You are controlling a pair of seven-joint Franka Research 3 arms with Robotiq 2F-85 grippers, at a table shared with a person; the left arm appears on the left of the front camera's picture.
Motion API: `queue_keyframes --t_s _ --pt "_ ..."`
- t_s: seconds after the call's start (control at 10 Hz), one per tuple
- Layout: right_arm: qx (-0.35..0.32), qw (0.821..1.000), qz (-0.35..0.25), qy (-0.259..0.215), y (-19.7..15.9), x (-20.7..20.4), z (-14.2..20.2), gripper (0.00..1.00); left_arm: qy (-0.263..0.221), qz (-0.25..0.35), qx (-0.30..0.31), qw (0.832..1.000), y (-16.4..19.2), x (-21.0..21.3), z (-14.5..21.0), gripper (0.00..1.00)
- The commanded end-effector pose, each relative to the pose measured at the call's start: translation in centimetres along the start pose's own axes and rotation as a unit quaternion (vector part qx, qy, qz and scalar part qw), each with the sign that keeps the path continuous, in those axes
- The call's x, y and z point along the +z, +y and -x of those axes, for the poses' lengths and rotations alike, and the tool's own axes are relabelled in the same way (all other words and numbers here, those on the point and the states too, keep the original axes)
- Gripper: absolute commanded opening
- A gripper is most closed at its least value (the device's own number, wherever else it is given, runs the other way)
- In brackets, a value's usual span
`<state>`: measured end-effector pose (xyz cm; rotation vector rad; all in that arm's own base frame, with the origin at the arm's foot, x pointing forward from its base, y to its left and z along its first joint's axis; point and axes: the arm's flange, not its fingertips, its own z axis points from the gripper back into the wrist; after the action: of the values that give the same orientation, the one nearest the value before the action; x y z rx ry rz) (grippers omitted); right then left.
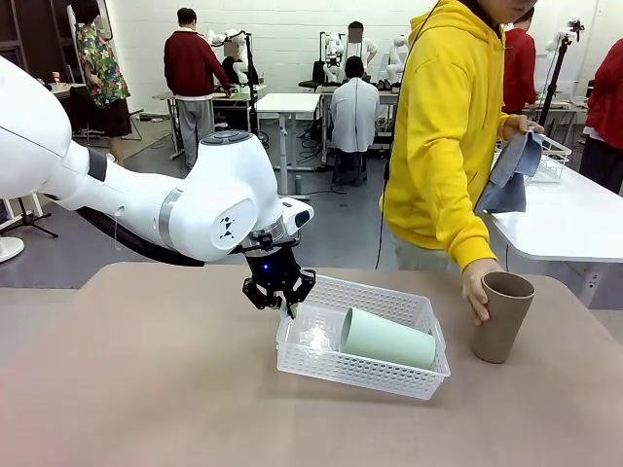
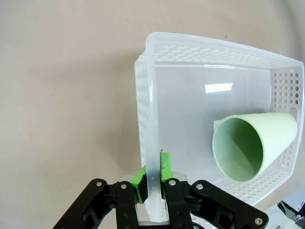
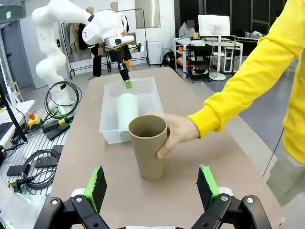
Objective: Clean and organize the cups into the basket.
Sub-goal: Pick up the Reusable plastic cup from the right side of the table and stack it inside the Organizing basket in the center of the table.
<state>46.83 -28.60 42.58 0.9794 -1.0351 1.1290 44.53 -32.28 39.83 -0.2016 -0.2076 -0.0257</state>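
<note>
- Showed the left claw clenched on the basket, pinching its short end wall with one finger inside and one outside.
- Showed a pale mint cup lying on its side inside the basket, long axis along the basket's length, mouth toward the pinched wall, base at the opposite end.
- Showed bare basket floor between that mouth and the pinched wall.
- Showed a brown cup upright on the desk, just off the basket's end opposite the pinched wall, mouth up, a person's hand wrapped round its upper part.
- Showed the right claw released, fingers spread wide and grasping nothing, aimed at the brown cup, with the basket beyond it.
- Judged the right claw the nearer one: cup straight ahead, long axis vertical, person's fingers the one obstacle.
- Showed open desk on the robot's side of the basket, the desk's far edge near the basket's far long wall.
</note>
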Motion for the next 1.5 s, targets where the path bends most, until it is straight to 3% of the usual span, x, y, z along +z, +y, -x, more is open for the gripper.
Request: queue_keyframes --t_s 0.0,0.6,0.9,1.4 --pt "0.001 1.0 0.009 -0.002 -0.2 -0.1 -0.2 1.0 0.0 0.001 -0.003 1.0 -0.1 0.0 0.0 0.0" --pt "0.0 1.0 0.0 0.0 0.0 0.0 0.0 1.0 0.0 0.001 -0.003 1.0 -0.1 0.0 0.0 0.0" --pt "-0.033 0.995 -0.076 0.06 -1.7 -6.8 5.9 1.0 0.0 0.001 -0.003 1.0 -0.1 0.0 0.0 0.0" --pt "-0.03 0.992 -0.091 0.088 -0.8 -14.0 10.8 1.0 0.0 0.001 -0.003 1.0 -0.1 0.0 0.0 0.0"
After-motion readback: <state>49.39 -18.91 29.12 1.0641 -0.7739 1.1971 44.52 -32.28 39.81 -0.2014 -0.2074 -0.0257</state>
